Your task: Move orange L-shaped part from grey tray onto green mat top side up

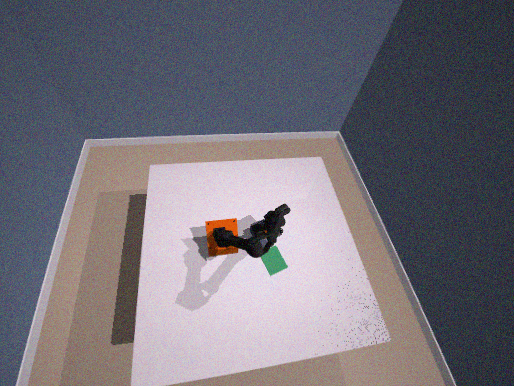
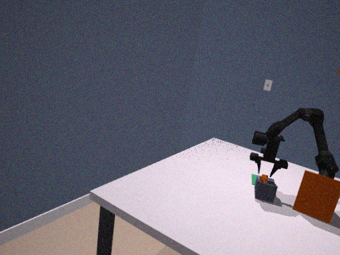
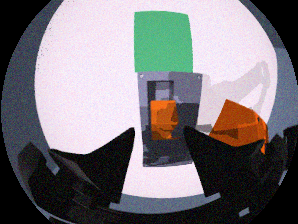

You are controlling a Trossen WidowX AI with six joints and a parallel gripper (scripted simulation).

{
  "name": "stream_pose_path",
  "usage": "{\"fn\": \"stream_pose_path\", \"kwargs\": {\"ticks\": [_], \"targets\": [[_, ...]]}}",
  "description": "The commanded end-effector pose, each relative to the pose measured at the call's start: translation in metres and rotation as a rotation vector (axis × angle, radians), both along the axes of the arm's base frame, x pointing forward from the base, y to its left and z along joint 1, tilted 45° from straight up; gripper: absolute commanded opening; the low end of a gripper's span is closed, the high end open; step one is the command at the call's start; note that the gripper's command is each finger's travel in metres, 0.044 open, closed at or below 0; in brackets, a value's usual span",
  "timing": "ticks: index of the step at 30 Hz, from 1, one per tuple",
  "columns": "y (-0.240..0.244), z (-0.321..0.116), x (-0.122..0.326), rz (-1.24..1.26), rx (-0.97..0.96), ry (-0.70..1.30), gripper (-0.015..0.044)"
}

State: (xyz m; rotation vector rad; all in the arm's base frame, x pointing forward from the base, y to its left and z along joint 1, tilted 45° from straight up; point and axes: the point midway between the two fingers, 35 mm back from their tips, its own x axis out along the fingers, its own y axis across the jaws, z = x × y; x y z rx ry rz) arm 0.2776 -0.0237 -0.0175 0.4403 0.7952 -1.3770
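Observation:
The orange part (image 2: 264,178) (image 3: 163,112) is in the grey tray (image 2: 265,191) (image 3: 190,90). In the exterior view one end stands up above the tray's top; the pocket's far end shows uncovered and dark in the wrist view. My gripper (image 2: 264,175) (image 3: 160,129) is open and empty, pointing down just above the tray. Its fingers stand on either side of the raised part, not touching it as far as I can see. The green mat (image 1: 274,261) (image 2: 253,179) (image 3: 163,42) lies flat beside the tray's far end, with nothing on it. The arm hides most of the tray in the top view.
A large orange block (image 1: 212,250) (image 2: 317,198) (image 3: 235,120) stands at the arm's base, near the tray. The white table (image 1: 200,330) (image 2: 172,201) carries the arm's shadows. A wall socket (image 2: 268,85) is on the blue wall behind.

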Motion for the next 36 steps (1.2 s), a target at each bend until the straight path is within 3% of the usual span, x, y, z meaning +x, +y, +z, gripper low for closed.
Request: {"fn": "stream_pose_path", "kwargs": {"ticks": [1, 18, 22, 33, 36], "targets": [[-0.006, -0.005, -0.002, 0.002, -0.005, 0.011, 0.0280], [-0.023, -0.021, -0.004, 0.001, -0.008, 0.011, 0.0280], [-0.020, -0.019, -0.001, -0.002, -0.003, 0.002, 0.0175], [-0.020, -0.019, -0.001, -0.002, -0.003, 0.002, 0.0102], [-0.020, -0.019, -0.001, -0.002, -0.003, 0.002, 0.0023]]}}
